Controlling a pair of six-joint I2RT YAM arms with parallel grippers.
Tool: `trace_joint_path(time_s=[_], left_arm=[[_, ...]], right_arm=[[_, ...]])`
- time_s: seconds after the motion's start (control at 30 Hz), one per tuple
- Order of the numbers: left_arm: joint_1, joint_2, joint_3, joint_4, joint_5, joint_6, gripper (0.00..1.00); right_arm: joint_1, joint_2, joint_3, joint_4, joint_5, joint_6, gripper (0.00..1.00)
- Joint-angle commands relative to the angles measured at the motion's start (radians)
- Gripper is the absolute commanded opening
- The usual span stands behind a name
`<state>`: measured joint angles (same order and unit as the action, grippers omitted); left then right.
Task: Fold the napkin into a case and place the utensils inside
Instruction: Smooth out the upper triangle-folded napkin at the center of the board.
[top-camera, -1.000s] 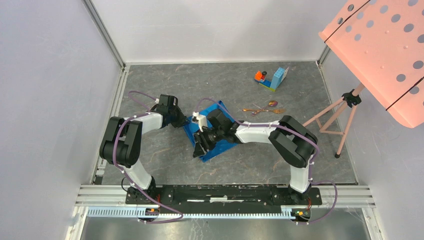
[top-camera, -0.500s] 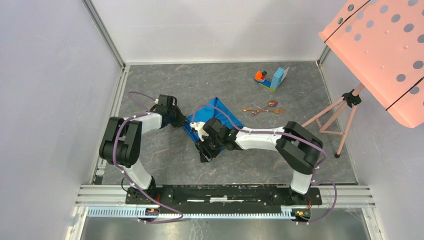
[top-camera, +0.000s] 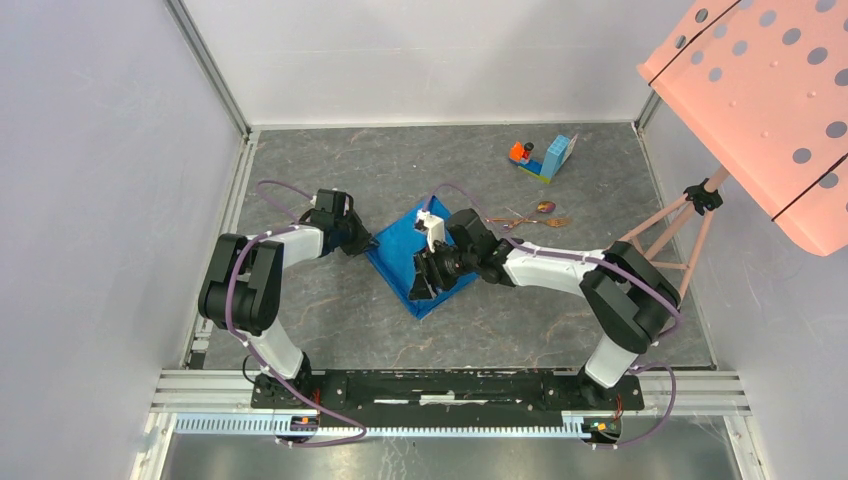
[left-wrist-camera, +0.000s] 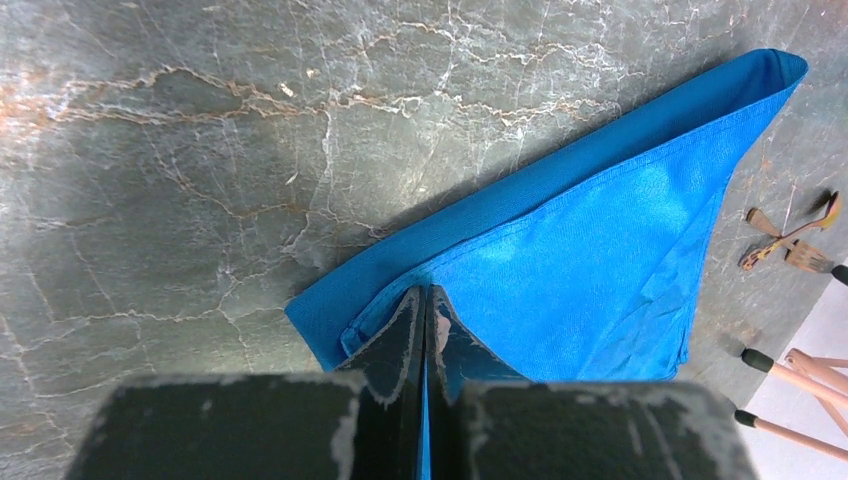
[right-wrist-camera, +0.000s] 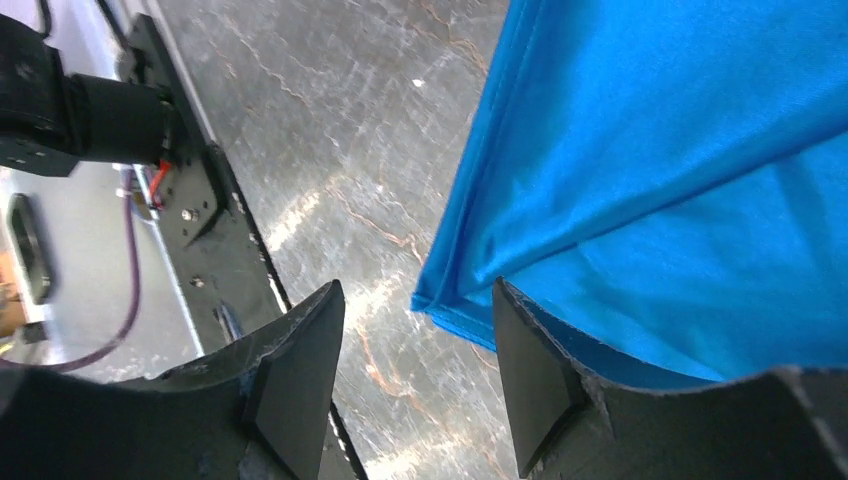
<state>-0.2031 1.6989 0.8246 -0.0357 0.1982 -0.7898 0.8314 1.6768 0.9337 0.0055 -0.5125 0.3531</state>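
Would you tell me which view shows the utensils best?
The left wrist view: the utensils lie crossed, large near its right edge. Top external shows them tiny; the right wrist view misses them.

From above, the right pincer (top-camera: 424, 282) and its wrist cover much of the right half of the napkin (top-camera: 392, 252), so the folds under them can't be seen. The corner nipped in the left pincer (left-wrist-camera: 425, 300) is hidden between its fingers. The utensils (top-camera: 528, 216) are small from above, and the left wrist view cuts them at its right edge. The pink stand (top-camera: 760, 90) runs off the frame.
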Motion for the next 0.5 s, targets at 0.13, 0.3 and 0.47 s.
trace_joint_path(time_s=[0.13, 0.3, 0.47], left_arm=[[0.007, -0.02, 0.024, -0.121, -0.004, 0.104, 0.02], [0.007, -0.016, 0.022, -0.119, 0.0, 0.1, 0.02], [0.007, -0.012, 0.02, -0.117, 0.0, 0.102, 0.02]], right_arm=[[-0.018, 0.084, -0.058, 0.295, -0.178, 0.168, 0.55], [-0.027, 0.09, -0.097, 0.307, -0.141, 0.163, 0.49], [-0.029, 0.086, -0.11, 0.292, -0.128, 0.142, 0.51]])
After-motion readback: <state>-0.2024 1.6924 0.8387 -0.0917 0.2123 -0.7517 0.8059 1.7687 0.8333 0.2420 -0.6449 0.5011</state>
